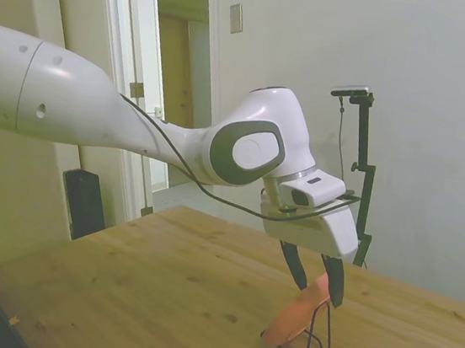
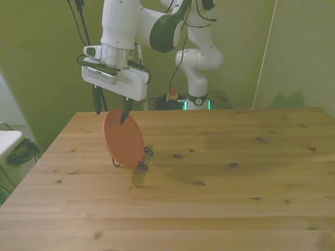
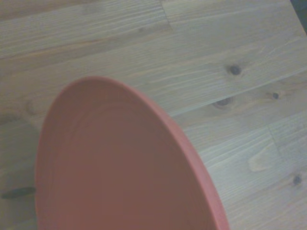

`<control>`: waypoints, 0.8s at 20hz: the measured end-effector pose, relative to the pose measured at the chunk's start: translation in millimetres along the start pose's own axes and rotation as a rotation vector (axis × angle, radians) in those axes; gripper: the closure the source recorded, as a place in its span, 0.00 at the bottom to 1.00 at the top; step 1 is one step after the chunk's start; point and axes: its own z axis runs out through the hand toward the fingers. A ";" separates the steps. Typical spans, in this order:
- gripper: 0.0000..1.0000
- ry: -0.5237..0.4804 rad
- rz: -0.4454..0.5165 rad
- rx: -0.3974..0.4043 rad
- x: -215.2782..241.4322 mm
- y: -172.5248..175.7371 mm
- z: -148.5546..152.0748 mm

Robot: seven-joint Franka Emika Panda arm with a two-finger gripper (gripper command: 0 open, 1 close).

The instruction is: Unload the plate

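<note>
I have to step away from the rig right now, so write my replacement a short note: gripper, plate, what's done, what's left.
Gripper: open, its dark fingers straddling the top rim of the round salmon-pink plate, one finger on each face; no firm grasp is visible.
Plate: stands tilted on edge in the thin black wire stand, on the wooden table, toward the front view's left.
Done: gripper lined up over the rim.
Left: close on the rim, lift the plate out of the stand, set it on the table.

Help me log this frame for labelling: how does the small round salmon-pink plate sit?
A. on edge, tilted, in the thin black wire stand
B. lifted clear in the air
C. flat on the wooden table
A: the small round salmon-pink plate leans on edge in the thin black wire stand, the pincer straddling its top rim.
</note>
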 end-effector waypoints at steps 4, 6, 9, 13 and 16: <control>1.00 -0.002 -0.005 -0.003 -1.0 -2.3 4.3; 1.00 -0.003 -0.010 -0.004 -1.6 -3.2 5.0; 1.00 -0.003 -0.015 -0.003 -2.0 -3.8 4.8; 1.00 -0.002 -0.021 -0.002 -1.7 -4.0 4.2; 1.00 0.000 -0.025 -0.001 -1.2 -4.2 3.3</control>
